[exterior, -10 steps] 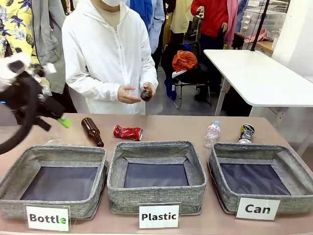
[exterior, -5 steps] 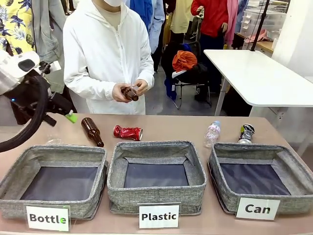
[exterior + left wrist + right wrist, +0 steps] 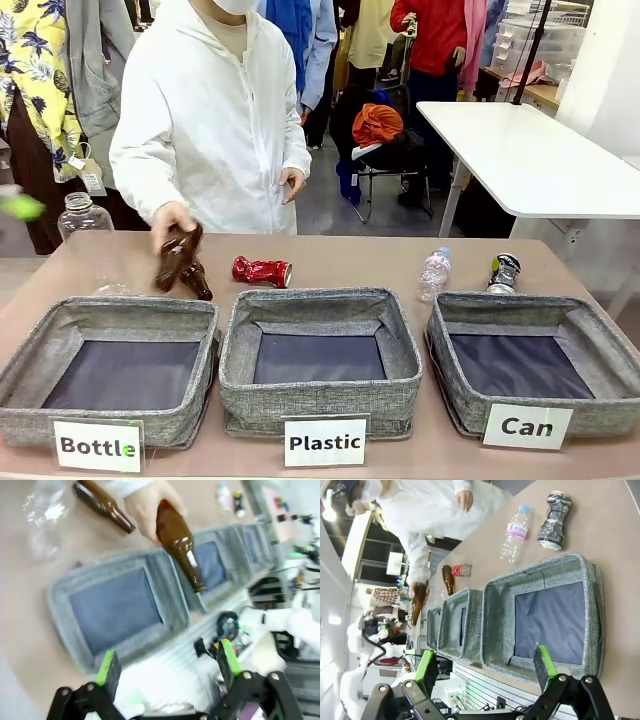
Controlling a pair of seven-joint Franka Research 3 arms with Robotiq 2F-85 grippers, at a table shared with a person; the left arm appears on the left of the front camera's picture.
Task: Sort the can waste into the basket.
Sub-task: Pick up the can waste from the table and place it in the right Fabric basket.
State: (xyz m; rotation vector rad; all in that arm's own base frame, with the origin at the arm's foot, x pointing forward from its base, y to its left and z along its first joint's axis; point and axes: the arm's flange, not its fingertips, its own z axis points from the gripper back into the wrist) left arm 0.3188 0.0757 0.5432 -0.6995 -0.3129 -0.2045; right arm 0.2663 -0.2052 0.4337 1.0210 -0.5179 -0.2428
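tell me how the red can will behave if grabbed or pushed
The red can lies on its side, crushed and dented, so it will probably skid or wobble rather than roll cleanly if pushed. It looks like thin crumpled metal, so likely light and apt to buckle further under a squeeze. Its shiny skin may be slippery.

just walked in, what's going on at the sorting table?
A person's hand holds a brown bottle tilted, beside a second bottle lying behind the Bottle basket. Both cans are untouched: the red can behind the Plastic basket, the black can behind the Can basket, which holds nothing. The left gripper and right gripper are open and hold nothing.
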